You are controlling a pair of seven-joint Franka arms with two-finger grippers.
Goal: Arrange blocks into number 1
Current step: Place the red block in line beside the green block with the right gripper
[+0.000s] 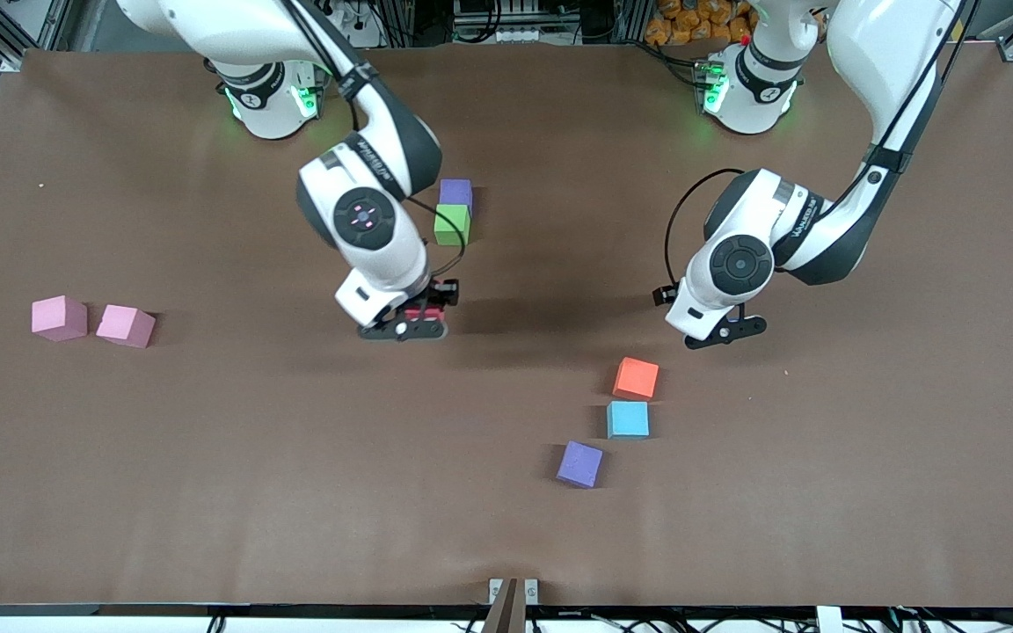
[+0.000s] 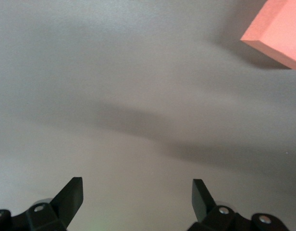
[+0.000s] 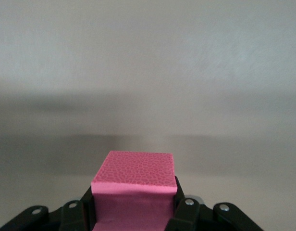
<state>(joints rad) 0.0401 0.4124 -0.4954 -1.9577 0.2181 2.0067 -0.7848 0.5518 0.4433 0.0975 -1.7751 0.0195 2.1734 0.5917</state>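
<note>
Blocks are lying scattered over the brown table (image 1: 120,483), and we are finding only one pair joined: a purple block (image 1: 455,192) and a green block (image 1: 452,223) are touching in a short line near the middle, the green one nearer the front camera.

We are seeing the right gripper (image 1: 419,318) hanging over bare table with its fingers clamped on a block (image 3: 133,187). That block is showing as red (image 1: 425,312) from the front and as deep pink in the right wrist view, so we are not settling its colour.

We are recording two pink blocks (image 1: 59,317) (image 1: 126,326) near each other but apart toward the right arm's end of the table.

Toward the left arm's end, three blocks are sitting in a loose row, none touching: an orange block (image 1: 636,378), a light blue block (image 1: 628,419) and a second purple block (image 1: 580,463), each nearer the front camera than the one before.

We are noting the left gripper (image 2: 137,197) waiting over bare table close to the orange block, its jaws standing wide apart and gripping nothing. A corner of the orange block (image 2: 277,30) is showing in the left wrist view.
</note>
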